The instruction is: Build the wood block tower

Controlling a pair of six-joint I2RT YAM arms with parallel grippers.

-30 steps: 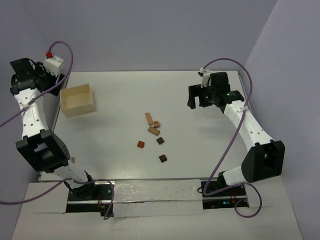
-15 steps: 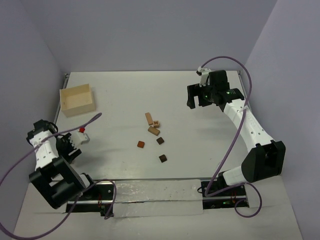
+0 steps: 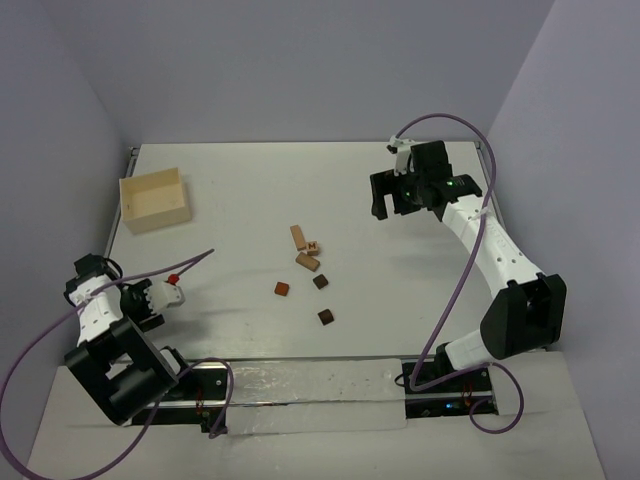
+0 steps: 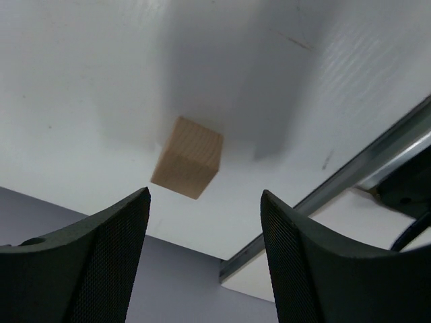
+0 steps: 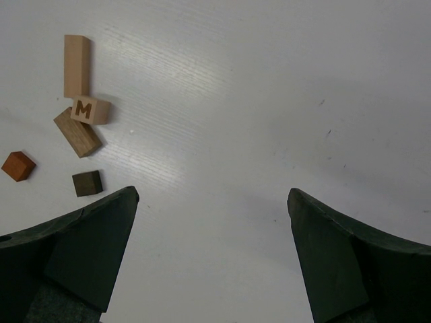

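Note:
Several wood blocks lie loose mid-table: a long tan piece (image 3: 298,237), a tan cube marked M (image 3: 314,245), a brown block (image 3: 307,262), a reddish cube (image 3: 282,289) and two dark cubes (image 3: 320,281) (image 3: 326,317). No tower is in view. My right gripper (image 3: 390,207) hovers open to their right. Its wrist view shows the long piece (image 5: 77,66), the M cube (image 5: 90,110) and the brown block (image 5: 77,132) up left of the gripper (image 5: 212,194). My left gripper (image 3: 143,312) is low at the near-left corner, open (image 4: 205,194), with a tan cube (image 4: 188,158) just beyond its fingertips, untouched.
An open pale wooden box (image 3: 155,200) stands at the far left of the table. A metal rail (image 4: 377,155) runs along the near table edge (image 3: 300,385) by the arm bases. Purple walls close in on three sides.
The left arm has swung from beside the wooden box down to the near-left corner, its jaws a little narrower. The right arm has edged slightly left. The blocks have not moved.

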